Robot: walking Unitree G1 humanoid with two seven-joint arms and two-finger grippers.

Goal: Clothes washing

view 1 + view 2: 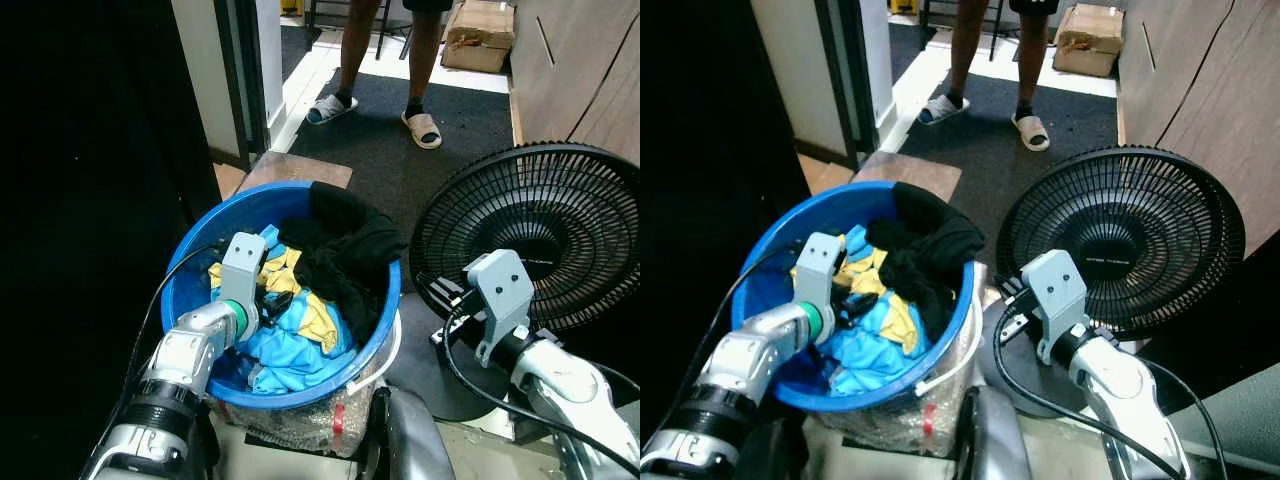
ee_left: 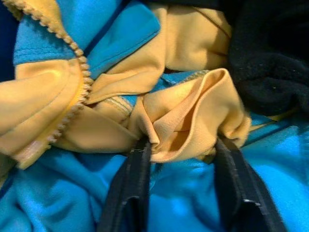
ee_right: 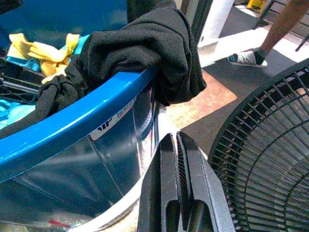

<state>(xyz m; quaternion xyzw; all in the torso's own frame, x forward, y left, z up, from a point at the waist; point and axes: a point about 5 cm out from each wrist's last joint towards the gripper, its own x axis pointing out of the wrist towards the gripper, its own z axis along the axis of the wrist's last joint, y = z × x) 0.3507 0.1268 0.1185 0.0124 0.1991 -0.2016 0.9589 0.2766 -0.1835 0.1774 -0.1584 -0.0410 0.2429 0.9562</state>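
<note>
A blue tub (image 1: 190, 262) stands on the floor and holds a blue-and-yellow garment (image 1: 295, 335) and a black garment (image 1: 345, 250), the latter draped over the tub's far rim. The left end effector (image 2: 181, 186) is inside the tub, its two fingers (image 2: 133, 188) apart and set on either side of a yellow fold of the blue-and-yellow garment, touching it. The right end effector (image 3: 179, 191) hangs outside the tub, just beside its wall, with its fingers pressed together and holding nothing. A black fan (image 1: 535, 235) stands near the tub on the robot's right. Beyond, a person's sandalled feet (image 1: 425, 128) rest on a dark mat (image 1: 390, 130).
</note>
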